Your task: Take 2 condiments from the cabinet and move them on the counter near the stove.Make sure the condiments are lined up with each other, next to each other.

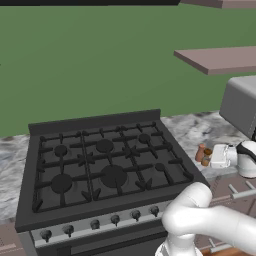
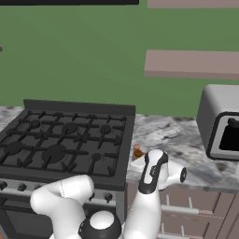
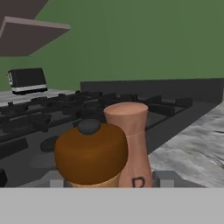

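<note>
Hand view shows two condiments (image 3: 109, 148) touching; left base view shows tool (image 1: 209, 156) beside them, jaws unclear.

Stove (image 1: 100, 165): black grates and body, dark knobs.
Counter (image 1: 200, 131): grey-and-white veined marble.
Tall bottle (image 3: 131, 140): pale reddish-tan wood, dark letter near its base.
Short bottle (image 3: 91, 153): darker orange-brown dome, dark grey knob on top.
Wall (image 1: 100, 60): plain green.
Shelf (image 1: 217, 59): pinkish-taupe.

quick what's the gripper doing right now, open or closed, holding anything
Gripper: beside the two condiment bottles on the counter right of the stove; open or shut, and whether it holds one, cannot be told.
</note>
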